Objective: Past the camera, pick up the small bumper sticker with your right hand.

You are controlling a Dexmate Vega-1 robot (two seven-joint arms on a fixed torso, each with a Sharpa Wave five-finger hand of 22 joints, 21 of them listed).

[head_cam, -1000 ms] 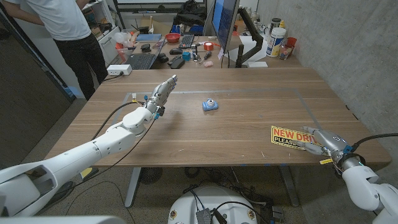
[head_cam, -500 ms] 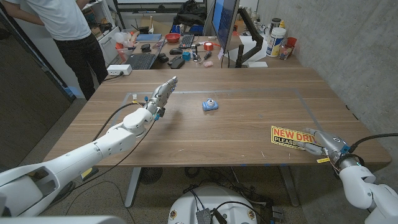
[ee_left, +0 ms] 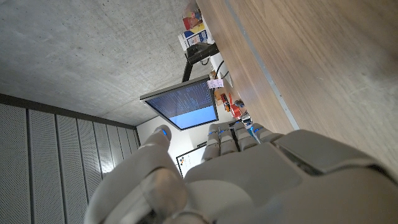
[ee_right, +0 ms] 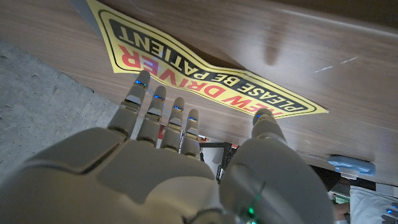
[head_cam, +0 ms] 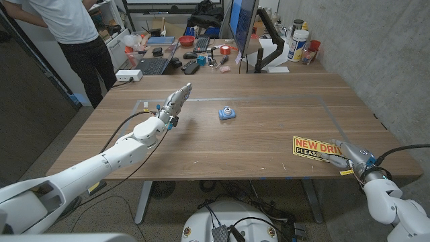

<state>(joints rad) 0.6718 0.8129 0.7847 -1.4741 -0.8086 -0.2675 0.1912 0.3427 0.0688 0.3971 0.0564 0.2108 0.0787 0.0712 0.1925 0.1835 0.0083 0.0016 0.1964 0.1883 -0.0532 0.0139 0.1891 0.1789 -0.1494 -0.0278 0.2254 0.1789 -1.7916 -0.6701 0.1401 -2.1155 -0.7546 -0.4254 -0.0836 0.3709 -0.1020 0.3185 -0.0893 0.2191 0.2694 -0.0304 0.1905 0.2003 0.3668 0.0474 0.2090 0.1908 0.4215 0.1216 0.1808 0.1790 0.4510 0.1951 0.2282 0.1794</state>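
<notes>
A yellow bumper sticker (head_cam: 313,146) with red and black lettering lies flat on the wooden table (head_cam: 269,134) near its front right edge. It reads "PLEASE BE PATIENT" in the right wrist view (ee_right: 205,87). My right hand (head_cam: 347,155) is at the sticker's right end, fingers spread and stretched out over it. In the right wrist view the fingertips (ee_right: 142,81) reach onto the sticker, and this hand (ee_right: 180,162) grips nothing. A small blue camera (head_cam: 227,113) sits at mid-table. My left hand (head_cam: 176,101) hovers left of it, fingers straight, holding nothing (ee_left: 236,168).
A second desk behind the table holds a monitor (head_cam: 242,23), keyboards (head_cam: 153,65) and clutter. A person (head_cam: 74,33) stands at the back left. A concrete wall (head_cam: 376,47) runs along the right side. Bottles (head_cam: 300,44) stand at the far right corner.
My right hand and forearm have slid slightly to the left along the sticker's end. The left arm, camera and sticker have not moved.
</notes>
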